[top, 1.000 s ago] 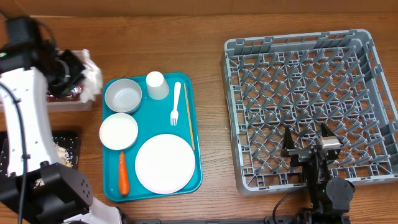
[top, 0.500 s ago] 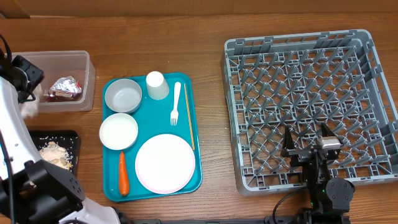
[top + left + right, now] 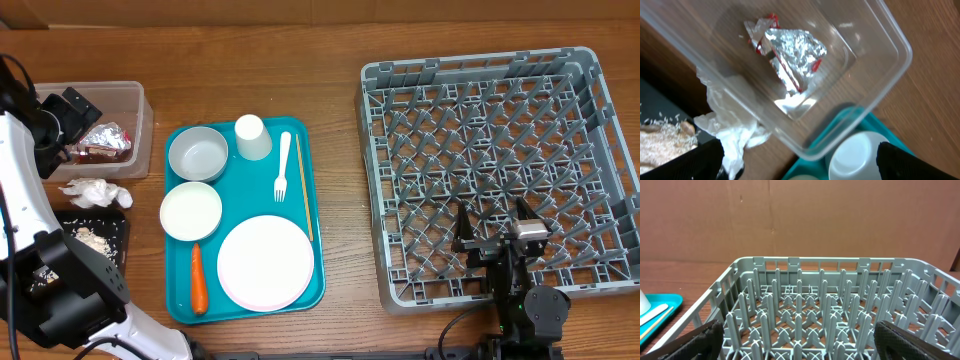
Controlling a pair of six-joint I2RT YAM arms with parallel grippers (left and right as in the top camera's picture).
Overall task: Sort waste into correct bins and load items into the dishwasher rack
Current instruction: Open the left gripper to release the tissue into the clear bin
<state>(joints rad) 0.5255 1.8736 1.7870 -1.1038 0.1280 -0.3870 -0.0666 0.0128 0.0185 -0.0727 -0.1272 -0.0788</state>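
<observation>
My left gripper (image 3: 65, 130) hangs open and empty over the near edge of the clear tub (image 3: 128, 92), fingertips (image 3: 705, 160) spread wide. The crumpled silver foil wrapper (image 3: 792, 50) lies inside the tub. The white napkin (image 3: 95, 192) lies on the table between the tub and the black tray (image 3: 118, 218), which holds beige food scraps (image 3: 95, 240). Two bowls (image 3: 198, 153) (image 3: 190, 210), a cup (image 3: 252, 136), a fork (image 3: 283, 165) and the plate (image 3: 265, 262) sit on the teal tray (image 3: 312, 215). My right gripper (image 3: 495, 225) stands open over the grey rack (image 3: 490, 120).
An orange carrot (image 3: 198, 278) and a thin wooden stick (image 3: 305, 190) also lie on the teal tray. A brown cardboard wall (image 3: 800, 215) stands behind the rack. Bare wooden table (image 3: 340, 200) separates the tray from the rack.
My left gripper has opened and let go of the napkin, which now lies on the table beside the tub. The left arm swung left, then back. The right arm stayed put.
</observation>
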